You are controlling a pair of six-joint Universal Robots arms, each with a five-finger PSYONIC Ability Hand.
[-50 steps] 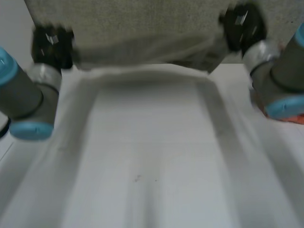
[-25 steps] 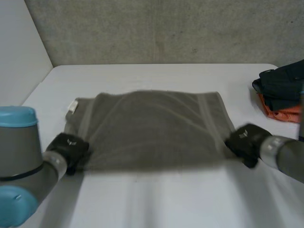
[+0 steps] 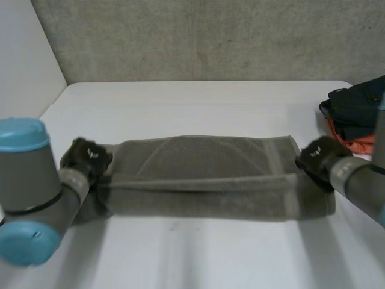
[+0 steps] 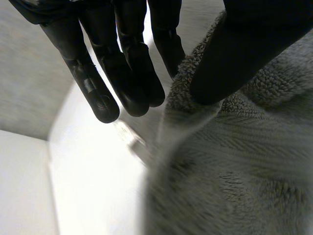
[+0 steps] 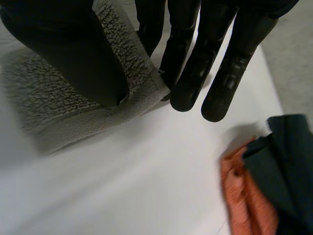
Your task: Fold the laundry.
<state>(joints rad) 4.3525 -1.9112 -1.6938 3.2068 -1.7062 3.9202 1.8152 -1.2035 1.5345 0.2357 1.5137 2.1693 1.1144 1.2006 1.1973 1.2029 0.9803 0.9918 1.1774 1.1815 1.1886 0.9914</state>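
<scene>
A grey terry towel (image 3: pixel 198 171) lies across the middle of the white table (image 3: pixel 198 102) as a long, narrow band with one layer over another. My left hand (image 3: pixel 87 158) is at its left end and pinches the upper layer's corner between thumb and straight fingers (image 4: pixel 122 73); the towel (image 4: pixel 234 161) bunches under the thumb. At the right end my right hand (image 3: pixel 316 158) pinches the other corner of the towel (image 5: pixel 63 103) the same way, thumb on top and fingers (image 5: pixel 195 58) beneath.
A pile of dark clothes (image 3: pixel 355 108) on an orange garment (image 3: pixel 358 143) sits at the table's right edge, close to my right hand; the wrist view shows the dark cloth (image 5: pixel 288 166) and the orange garment (image 5: pixel 244 196). A grey wall stands behind the table.
A second ago the towel hung high before the camera. Both hands brought it down, then moved away from me, laying the held edge over so the towel is a narrower band.
</scene>
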